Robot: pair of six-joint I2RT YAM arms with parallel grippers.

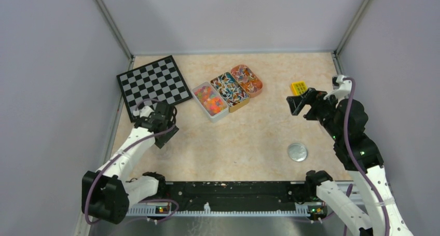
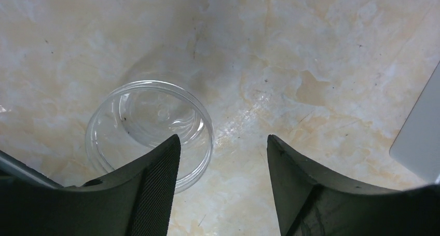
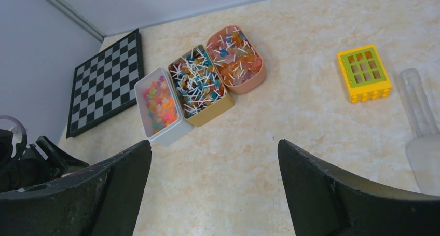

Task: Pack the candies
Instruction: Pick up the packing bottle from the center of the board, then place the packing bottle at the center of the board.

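- The worktop [image 1: 244,137] carries a chessboard [image 1: 154,85] at its far left and, just beside it, a row of three trays, each with its long axis running from far-left to near-right.
- The right gripper [image 3: 214,148] hangs wide open and empty, well to the right of the trays.
- The left gripper [image 2: 223,142] has its jaws apart and grips nothing. One finger overlaps the rim of a clear cup [image 2: 150,116] standing on the worktop.
- The white tray [image 3: 167,135], leftmost of the row, holds the candies [image 3: 160,102].
- The candies lie ahead and to the right of the left gripper, which is the nearer one, so the reach is probably its job.
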